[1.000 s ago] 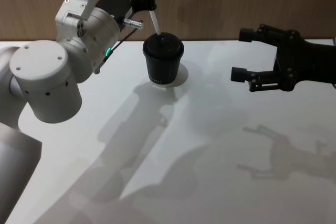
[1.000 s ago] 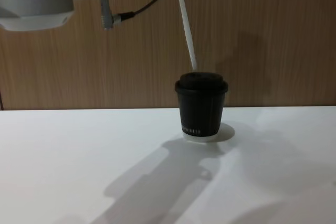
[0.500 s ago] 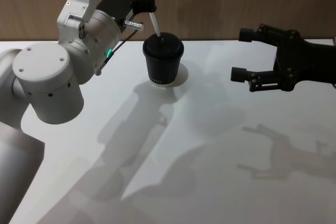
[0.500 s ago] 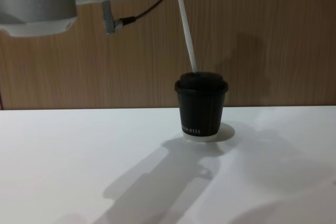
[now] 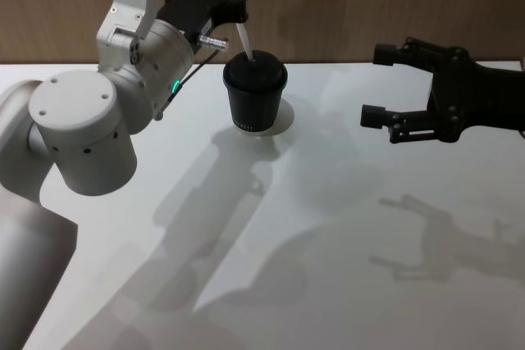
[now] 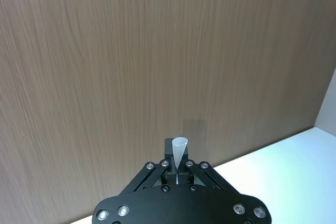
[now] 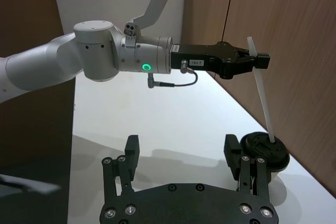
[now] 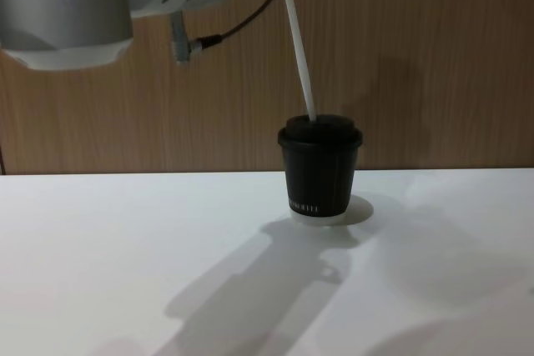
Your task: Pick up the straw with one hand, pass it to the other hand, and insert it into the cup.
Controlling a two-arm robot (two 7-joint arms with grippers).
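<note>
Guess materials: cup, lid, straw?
Cup: likely paper, matte black wall, white lettering, pale base rim. Lid: looks like moulded plastic, black with a slight sheen. Straw: thin white tube, translucent at its top end; probably plastic, paper not excluded.

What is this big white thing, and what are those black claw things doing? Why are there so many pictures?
It is a robot with two arms. Each arm ends in a black pincer that works like a hand. The pictures come from four cameras at the same moment: one on the robot's head looking down, one on its chest looking across the table, and one on each wrist.

On the white table stands a small black cup with a lid. The left pincer is shut on a thin white straw, gripping it near the top. The straw leans, and its bottom end sits at the cup's lid, as if going in.

The right pincer waits open, off to the side, holding nothing.
</note>
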